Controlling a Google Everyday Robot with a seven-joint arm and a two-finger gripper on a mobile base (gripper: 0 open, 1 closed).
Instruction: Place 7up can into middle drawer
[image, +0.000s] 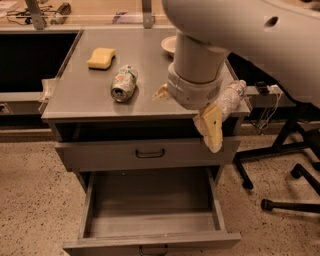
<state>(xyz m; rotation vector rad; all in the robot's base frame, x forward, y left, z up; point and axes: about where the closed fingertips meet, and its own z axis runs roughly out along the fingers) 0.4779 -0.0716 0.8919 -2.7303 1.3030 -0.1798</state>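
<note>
The 7up can (123, 83) lies on its side on the grey cabinet top, left of centre, with its silver top facing the front. The middle drawer (150, 212) is pulled out below, with a plain grey inside and nothing in it. The drawer above it (145, 152) is shut. My gripper (212, 131) hangs at the cabinet's front right corner, to the right of the can and apart from it, higher than the cabinet top. My large white arm covers the right side of the cabinet top.
A yellow sponge (101, 57) lies at the back left of the top. A white bowl (169, 45) is partly hidden behind my arm. A clear plastic bottle (230, 98) lies at the right edge. Black chair legs (280, 200) stand on the floor to the right.
</note>
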